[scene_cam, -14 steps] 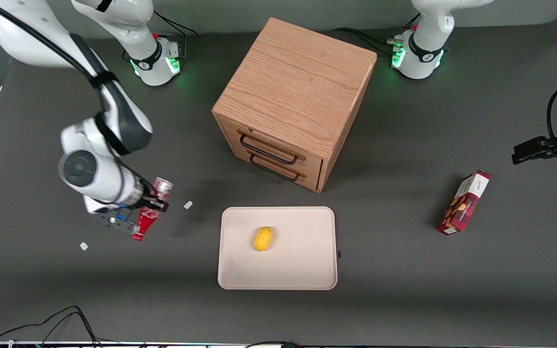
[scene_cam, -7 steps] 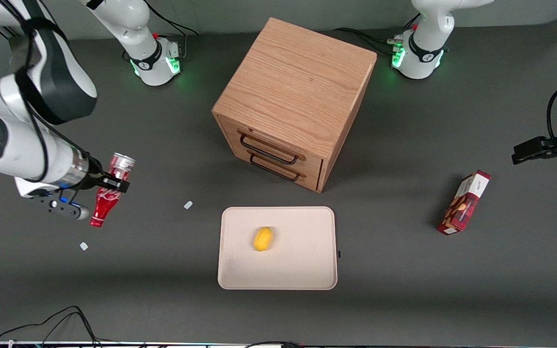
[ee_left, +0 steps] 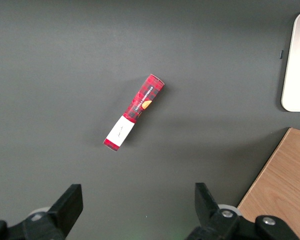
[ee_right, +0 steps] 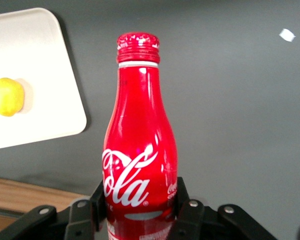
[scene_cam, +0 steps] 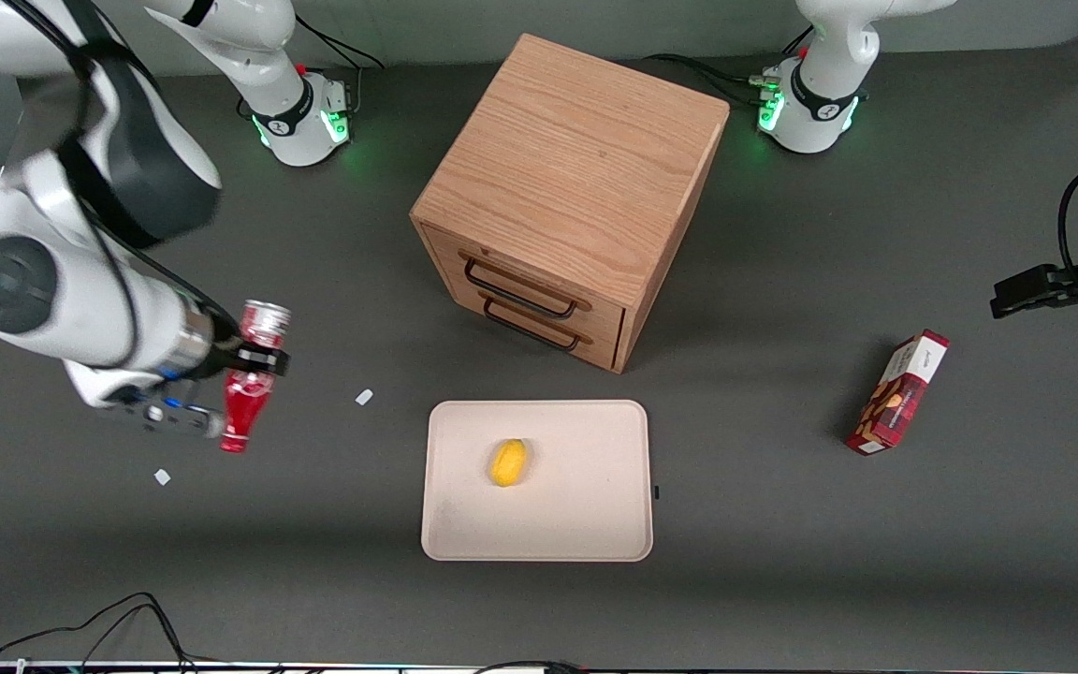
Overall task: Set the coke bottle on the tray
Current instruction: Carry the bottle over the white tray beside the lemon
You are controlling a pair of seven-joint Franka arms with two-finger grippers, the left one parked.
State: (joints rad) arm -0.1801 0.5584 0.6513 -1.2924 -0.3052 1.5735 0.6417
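My right gripper is shut on the red coke bottle and holds it in the air above the table at the working arm's end. The bottle is held roughly level with its silver base to the back and its red cap pointing toward the front camera. In the right wrist view the bottle sits between the two black fingers, white script logo facing the camera. The beige tray lies flat in front of the wooden cabinet, apart from the bottle. It also shows in the right wrist view and in the left wrist view.
A yellow lemon lies on the tray. A wooden cabinet with two drawers stands farther from the front camera than the tray. A red snack box lies toward the parked arm's end. Two small white scraps lie near the bottle.
The gripper with the bottle swung away from the tray and rose, then in the last half second came back a little toward the tray. The bottle stays gripped throughout.
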